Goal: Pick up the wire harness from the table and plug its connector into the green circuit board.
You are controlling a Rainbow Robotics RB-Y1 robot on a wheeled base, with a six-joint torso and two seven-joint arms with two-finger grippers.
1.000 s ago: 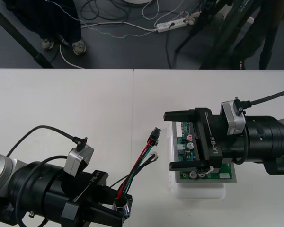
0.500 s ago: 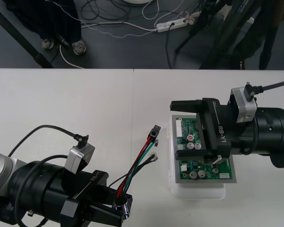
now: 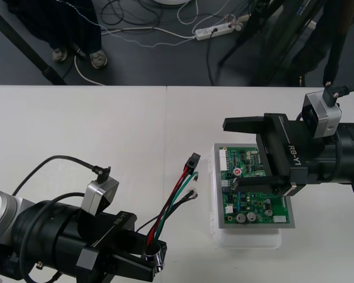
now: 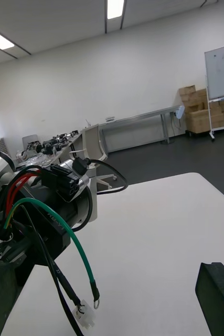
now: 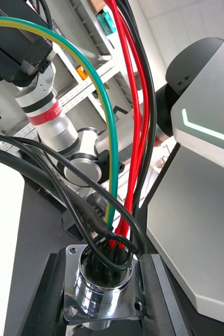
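Note:
My left gripper (image 3: 148,260) is shut on the wire harness by its round metal socket (image 3: 156,254) near the table's front edge. In the left wrist view the flanged socket (image 5: 103,286) sits between the black fingers (image 5: 160,299). Red and black wires (image 3: 173,203) rise from it to the small black plug (image 3: 193,162), which hangs free just left of the green circuit board (image 3: 251,207). My right gripper (image 3: 229,153) hovers open over the board, with nothing between its fingers. In the right wrist view the plug (image 4: 67,181) is held up ahead, apart from the finger (image 4: 219,294).
The board rests on a white base (image 3: 248,240) at the table's right. A loose green lead (image 4: 70,239) and a small white connector (image 4: 85,317) dangle from the harness. Bare table lies to the left and behind.
My right gripper has drawn back to the right and slightly farther over the board, staying open. The left gripper keeps the socket almost where it was.

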